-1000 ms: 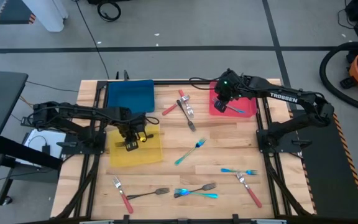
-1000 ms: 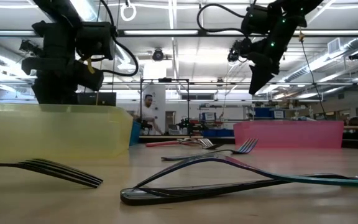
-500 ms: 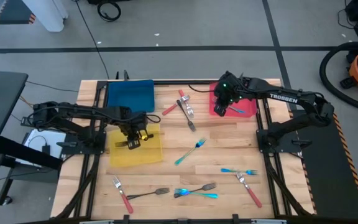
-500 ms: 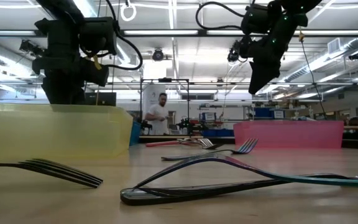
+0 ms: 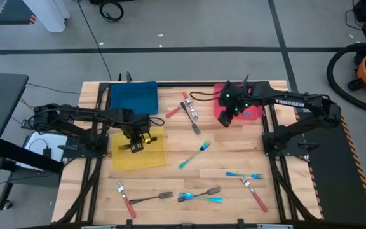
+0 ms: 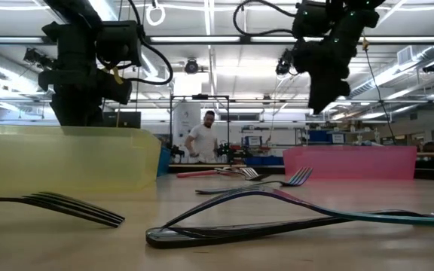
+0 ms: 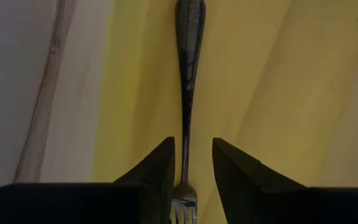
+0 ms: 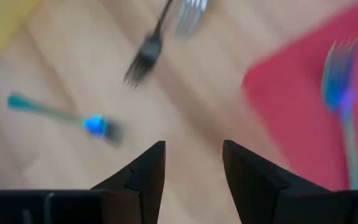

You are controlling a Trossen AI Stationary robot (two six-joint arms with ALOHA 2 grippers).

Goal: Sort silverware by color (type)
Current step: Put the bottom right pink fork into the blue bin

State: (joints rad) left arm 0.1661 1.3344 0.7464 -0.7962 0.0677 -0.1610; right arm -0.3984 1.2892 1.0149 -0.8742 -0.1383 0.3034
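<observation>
The left gripper [image 7: 191, 165] stands over the yellow tray [image 5: 154, 156], fingers parted, a dark fork [image 7: 186, 74] lying loose between them on the tray floor, apparently just set down. The right gripper [image 5: 224, 118] hangs empty, fingers spread, at the red tray [image 5: 218, 113] edge, a teal fork [image 8: 340, 99] lying in that tray (odd colour match). Next comes another pickup: forks [image 5: 199, 195] lie scattered across the table [image 5: 234, 152].

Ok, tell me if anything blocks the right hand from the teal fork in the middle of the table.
Nothing visible does. The right hand, jaws open and empty, hovers at the red tray's edge; bare wood lies between it and the teal fork.
</observation>
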